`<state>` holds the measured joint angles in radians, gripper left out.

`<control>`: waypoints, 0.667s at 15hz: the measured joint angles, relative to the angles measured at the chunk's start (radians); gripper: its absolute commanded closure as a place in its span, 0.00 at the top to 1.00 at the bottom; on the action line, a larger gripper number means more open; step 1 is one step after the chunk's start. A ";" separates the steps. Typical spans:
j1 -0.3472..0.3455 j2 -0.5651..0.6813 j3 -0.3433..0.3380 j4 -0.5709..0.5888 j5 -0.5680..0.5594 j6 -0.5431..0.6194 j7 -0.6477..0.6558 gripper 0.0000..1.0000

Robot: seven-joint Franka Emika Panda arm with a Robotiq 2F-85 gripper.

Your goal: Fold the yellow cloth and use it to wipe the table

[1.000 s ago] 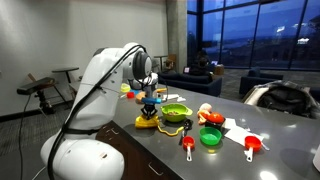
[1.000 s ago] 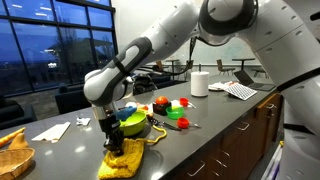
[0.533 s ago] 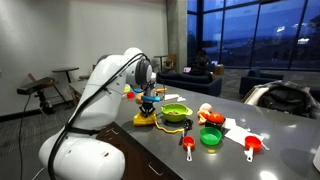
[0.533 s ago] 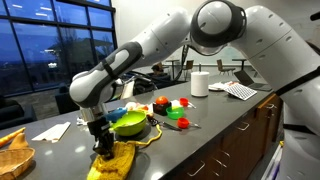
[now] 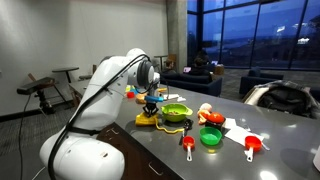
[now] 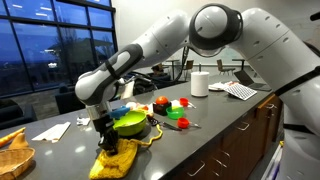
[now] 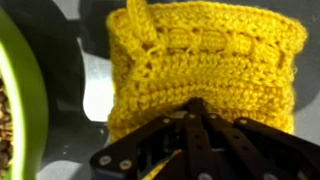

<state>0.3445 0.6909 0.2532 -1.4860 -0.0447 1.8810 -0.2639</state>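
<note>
The yellow cloth (image 7: 215, 65) is a crocheted rag lying rumpled on the dark grey table (image 6: 205, 125), beside the lime-green bowl (image 6: 130, 124). It shows in both exterior views (image 5: 147, 119) (image 6: 114, 161). My gripper (image 7: 195, 108) comes in from the bottom of the wrist view. Its jaws are closed together and pinch the middle of the cloth. In an exterior view the gripper (image 6: 104, 142) points straight down onto the cloth, close to the table's front edge. The part of the cloth under the fingers is hidden.
The lime-green bowl (image 5: 176, 113) (image 7: 18, 100) stands right beside the cloth. Red measuring cups (image 5: 187, 143) (image 5: 251, 146), a green cup (image 5: 210, 137) and a white napkin (image 5: 238, 130) lie further along. A paper roll (image 6: 199, 83) stands at the back.
My gripper has slid a little way along the table with the cloth in it; the cloth still lies right beside the bowl. In the last half second it barely moved.
</note>
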 measured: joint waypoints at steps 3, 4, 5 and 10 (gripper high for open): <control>-0.028 -0.012 -0.003 -0.020 0.001 0.001 0.005 0.00; -0.038 -0.018 -0.006 -0.030 0.001 0.001 0.009 0.00; -0.048 -0.027 -0.009 -0.043 0.002 0.001 0.016 0.00; -0.102 -0.095 -0.026 -0.158 0.014 0.015 0.051 0.00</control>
<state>0.2424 0.5963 0.2277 -1.6436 -0.0308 1.8959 -0.2133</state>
